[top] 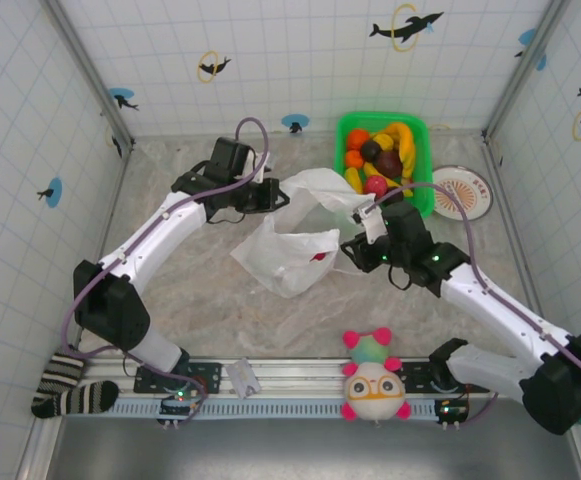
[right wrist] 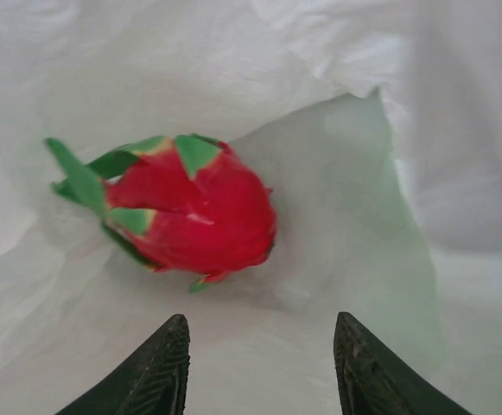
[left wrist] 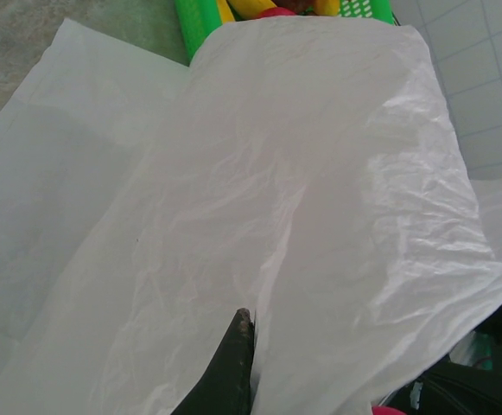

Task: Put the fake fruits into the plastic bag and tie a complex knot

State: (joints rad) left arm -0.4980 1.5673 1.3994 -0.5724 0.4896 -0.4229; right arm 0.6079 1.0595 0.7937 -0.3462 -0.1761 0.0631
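Left end effector point(left wrist: 242, 363) is pinching the thin, crinkled white bag point(left wrist: 320, 216), closed. Right end effector point(right wrist: 263, 363) is gaping empty near the glossy, green-scaled dragon fruit point(right wrist: 190, 216) lying inside.

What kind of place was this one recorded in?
Probably a staged robot test booth, not a home: tile-print walls with dolphin stickers, two arms bolted to a rail, and a green basket of fake fruits.

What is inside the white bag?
A pink dragon fruit with green tips lies inside the white bag. Its crumpled folds cover the rest, so more fruit could be hidden.
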